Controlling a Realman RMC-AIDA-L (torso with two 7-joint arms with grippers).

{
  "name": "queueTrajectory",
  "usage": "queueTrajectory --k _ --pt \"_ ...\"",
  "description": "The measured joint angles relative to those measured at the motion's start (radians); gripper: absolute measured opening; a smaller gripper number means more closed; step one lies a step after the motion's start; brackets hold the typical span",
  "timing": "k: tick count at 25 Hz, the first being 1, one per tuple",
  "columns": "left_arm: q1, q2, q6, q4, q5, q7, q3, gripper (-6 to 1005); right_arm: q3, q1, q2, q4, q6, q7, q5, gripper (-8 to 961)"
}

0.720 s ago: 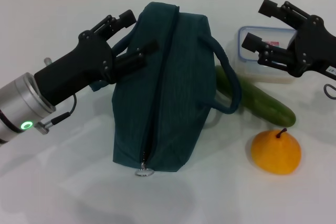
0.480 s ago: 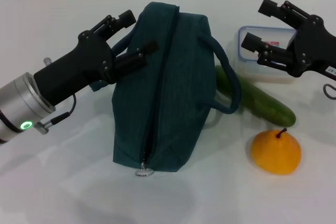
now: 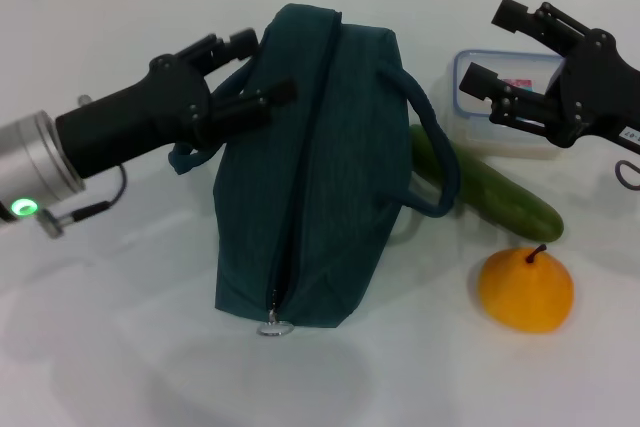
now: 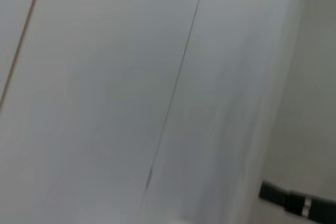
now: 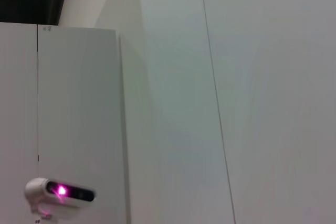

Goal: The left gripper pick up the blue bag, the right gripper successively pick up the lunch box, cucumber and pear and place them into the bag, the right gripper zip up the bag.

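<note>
The left gripper [image 3: 252, 69] spreads wide astride the near handle of the blue bag [image 3: 305, 167] (zipper closed). The right gripper [image 3: 493, 47] hovers wide over the lunch box [image 3: 485, 117], cucumber [image 3: 500, 195] and pear [image 3: 526, 289] nearby.

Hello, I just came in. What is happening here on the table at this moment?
A two-armed robot is starting to pack a blue bag. The left gripper is open at the bag's left side, by a handle, and has not lifted it. The right gripper is open and hovers above the lunch box. The cucumber and the pear lie on the table, right of the bag. Nothing is visibly packed yet.
</note>
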Motion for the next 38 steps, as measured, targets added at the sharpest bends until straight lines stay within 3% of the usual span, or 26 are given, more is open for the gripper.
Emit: queueTrajectory --k 3,8,23,30,38 --pt "0.032 -0.005 -0.026 0.165 0.089 -0.173 -0.001 887 0.004 0.001 -0.002 -0.001 -0.003 0.0 0.0 846" --pt "0.047 -0.007 -0.05 0.27 0.149 -0.294 0.001 887 0.011 0.003 -0.001 -0.002 -0.004 -0.007 -0.001 841" --pt "0.027 -0.01 -0.188 0.235 0.2 -0.309 0.063 887 0.012 0.011 0.004 -0.001 0.023 -0.026 -0.001 825" --pt "0.021 -0.011 -0.189 0.2 0.197 -0.286 0.065 650 0.012 0.012 0.004 0.005 0.034 -0.048 -0.002 818" --pt "0.019 -0.012 -0.19 0.17 0.188 -0.267 0.049 398 0.017 -0.013 0.023 0.013 0.063 -0.06 -0.001 810"
